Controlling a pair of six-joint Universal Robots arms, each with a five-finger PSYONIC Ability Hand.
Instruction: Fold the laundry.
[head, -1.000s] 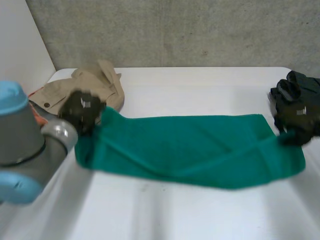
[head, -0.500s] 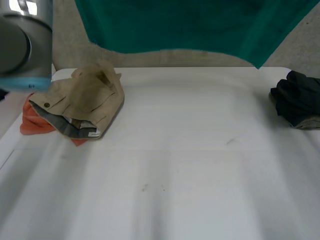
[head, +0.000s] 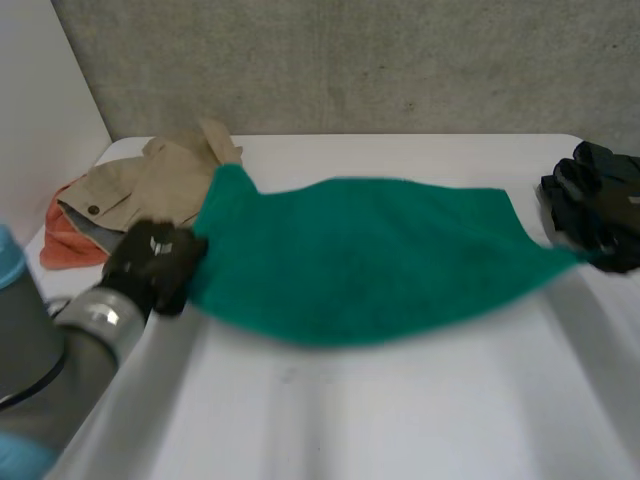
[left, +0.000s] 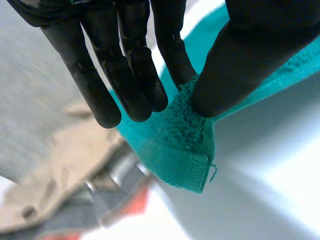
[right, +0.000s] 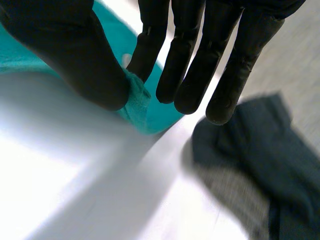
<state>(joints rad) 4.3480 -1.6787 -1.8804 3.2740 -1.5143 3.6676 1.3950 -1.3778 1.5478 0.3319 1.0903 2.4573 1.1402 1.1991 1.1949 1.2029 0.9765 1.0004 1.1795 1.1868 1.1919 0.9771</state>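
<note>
A green towel (head: 370, 255) hangs spread just above the white table (head: 350, 410), stretched between my two hands. My left hand (head: 150, 262) pinches its near left corner; in the left wrist view that green towel corner (left: 186, 150) sits between thumb (left: 240, 65) and a finger. My right hand (head: 612, 245) holds the right corner at the table's right side; in the right wrist view the thumb (right: 75, 65) and a finger nip the towel's tip (right: 140, 102).
A beige garment (head: 160, 185) lies on an orange cloth (head: 65, 240) at the back left. A dark garment pile (head: 595, 190) sits at the right edge, just behind my right hand. A grey wall (head: 350, 60) stands behind the table.
The towel lay stretched on the table, was swung up high out toward the wall, and has come back down, now billowing low over the table. Both hands kept their corners.
</note>
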